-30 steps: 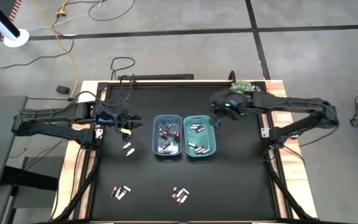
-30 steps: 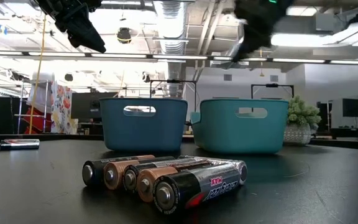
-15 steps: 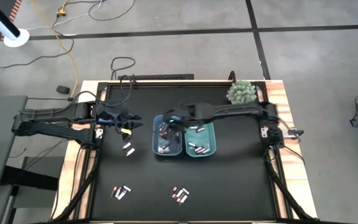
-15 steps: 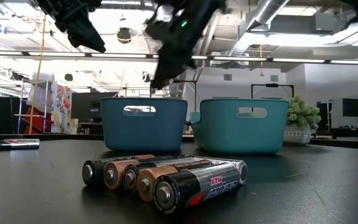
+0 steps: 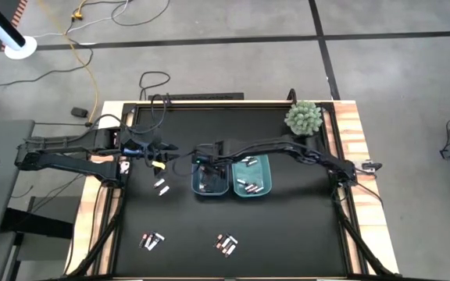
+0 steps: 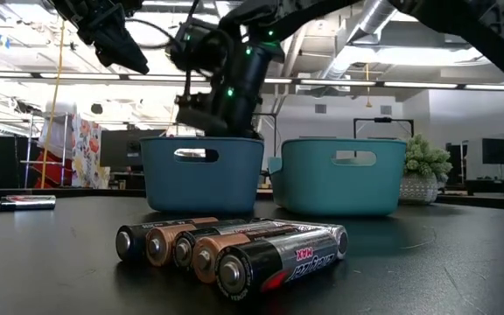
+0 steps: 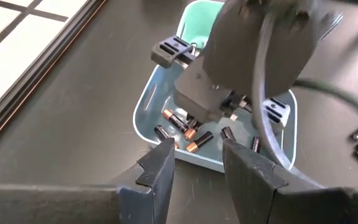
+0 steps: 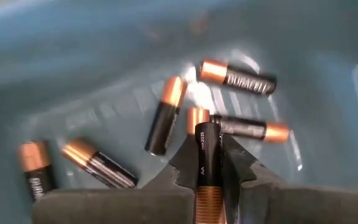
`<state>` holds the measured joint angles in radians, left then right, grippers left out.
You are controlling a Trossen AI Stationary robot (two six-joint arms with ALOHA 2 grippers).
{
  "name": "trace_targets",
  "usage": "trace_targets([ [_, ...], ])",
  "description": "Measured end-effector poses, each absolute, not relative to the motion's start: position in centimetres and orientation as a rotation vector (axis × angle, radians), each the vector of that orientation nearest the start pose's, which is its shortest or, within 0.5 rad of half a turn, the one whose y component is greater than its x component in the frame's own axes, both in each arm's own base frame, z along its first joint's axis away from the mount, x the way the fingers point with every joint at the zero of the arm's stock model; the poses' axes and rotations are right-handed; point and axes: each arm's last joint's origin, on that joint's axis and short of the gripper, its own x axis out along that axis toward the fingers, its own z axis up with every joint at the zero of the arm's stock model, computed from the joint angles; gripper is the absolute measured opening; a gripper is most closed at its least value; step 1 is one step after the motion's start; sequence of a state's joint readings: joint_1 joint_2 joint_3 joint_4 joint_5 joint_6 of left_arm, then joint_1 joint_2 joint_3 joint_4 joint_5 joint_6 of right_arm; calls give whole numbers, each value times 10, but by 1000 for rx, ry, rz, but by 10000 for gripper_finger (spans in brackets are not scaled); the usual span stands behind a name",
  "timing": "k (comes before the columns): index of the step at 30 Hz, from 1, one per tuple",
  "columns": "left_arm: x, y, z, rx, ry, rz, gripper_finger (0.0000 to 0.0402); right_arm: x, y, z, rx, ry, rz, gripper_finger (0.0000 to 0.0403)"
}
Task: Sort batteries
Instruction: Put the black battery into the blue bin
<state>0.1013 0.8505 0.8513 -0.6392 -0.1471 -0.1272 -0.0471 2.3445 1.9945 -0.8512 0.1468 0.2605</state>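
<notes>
Two bins stand side by side mid-table: a blue bin (image 5: 209,195) and a teal bin (image 5: 251,194), each with several batteries inside. Loose batteries lie on the table in three small groups (image 5: 161,186), (image 5: 152,240), (image 5: 226,244); the last group fills the low view's foreground (image 6: 234,249). My right gripper (image 5: 203,161) reaches across over the blue bin, shut on one battery (image 8: 207,158). My left gripper (image 5: 162,150) hovers open to the left of the blue bin, above the table, its fingers (image 7: 160,168) apart and holding nothing. My right gripper pinches a black battery with a copper end between its two fingers, at the battery's middle (image 8: 207,168). The battery lies along the fingers, its black end (image 8: 207,129) pointing out past the fingertips. It is lifted clear, just above the batteries on the blue bin's floor (image 8: 104,93).
A small green plant (image 5: 303,117) stands at the table's far right corner. The right arm spans over the teal bin. Cables (image 5: 155,86) lie beyond the far edge. Bare black table lies between the bins and the near groups of batteries.
My right gripper has swept from beyond the teal bin's far right corner toward the table's left, over the teal bin to the blue bin, and has come down toward the blue bin's rim. The left arm and the loose batteries have stayed put.
</notes>
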Motion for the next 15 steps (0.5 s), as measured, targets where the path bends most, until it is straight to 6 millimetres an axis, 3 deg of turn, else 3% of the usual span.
trace_targets([
  [15,167,21,305,-108,623,281,130,485,-36,182,261,1170,-377,136],
])
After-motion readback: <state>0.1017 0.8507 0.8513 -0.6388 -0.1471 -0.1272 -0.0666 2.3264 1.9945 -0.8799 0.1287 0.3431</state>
